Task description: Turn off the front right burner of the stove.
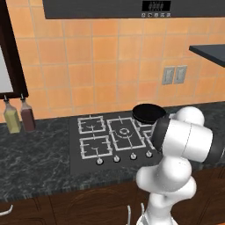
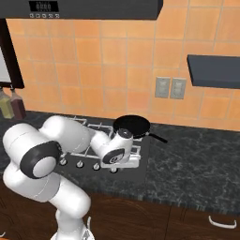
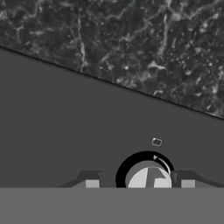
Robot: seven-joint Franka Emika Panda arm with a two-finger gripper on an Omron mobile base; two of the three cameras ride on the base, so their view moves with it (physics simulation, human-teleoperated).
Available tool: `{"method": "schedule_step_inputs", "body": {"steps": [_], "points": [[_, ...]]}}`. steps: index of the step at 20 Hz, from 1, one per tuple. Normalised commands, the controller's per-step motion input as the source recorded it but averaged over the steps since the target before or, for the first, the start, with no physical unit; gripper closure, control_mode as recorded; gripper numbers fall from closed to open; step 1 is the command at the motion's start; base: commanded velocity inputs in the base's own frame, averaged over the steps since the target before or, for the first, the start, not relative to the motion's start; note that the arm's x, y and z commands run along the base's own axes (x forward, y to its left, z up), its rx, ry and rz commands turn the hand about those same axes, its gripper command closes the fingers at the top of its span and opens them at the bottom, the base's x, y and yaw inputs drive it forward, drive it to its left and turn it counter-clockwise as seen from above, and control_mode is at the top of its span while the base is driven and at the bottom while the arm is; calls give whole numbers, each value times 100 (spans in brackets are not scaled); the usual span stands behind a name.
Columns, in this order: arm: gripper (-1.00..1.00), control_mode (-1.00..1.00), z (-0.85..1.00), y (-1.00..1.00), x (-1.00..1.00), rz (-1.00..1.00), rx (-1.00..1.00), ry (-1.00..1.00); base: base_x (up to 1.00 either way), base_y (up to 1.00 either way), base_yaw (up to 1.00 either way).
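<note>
Claw over the knob of the front right burner

The knob point(image 3: 148, 177) sits between the two fingertips point(image 3: 92, 183) of our claw point(image 3: 140, 183); the tips stand apart on both sides and we judge they hold nothing yet. The front right burner itself we cannot see behind our arm; its knob is in the row at the front edge of the stove point(image 1: 88, 162), set in the dark bench point(image 1: 35, 162). To do this well, we should close centred on the knob and then rotate it. A small mark point(image 3: 156, 141) near the knob is too small to read.
</note>
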Motion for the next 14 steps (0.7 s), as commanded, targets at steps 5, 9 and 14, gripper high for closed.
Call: {"method": "schedule_step_inputs", "body": {"steps": [5,9,14], "points": [[100,-100,-31,0,-13,-93,0,0,0,0,0],[100,-100,-19,0,-3,-97,0,0,0,0,0],[100,-100,0,10,-12,-63,-1,-9,0,0,0]]}}
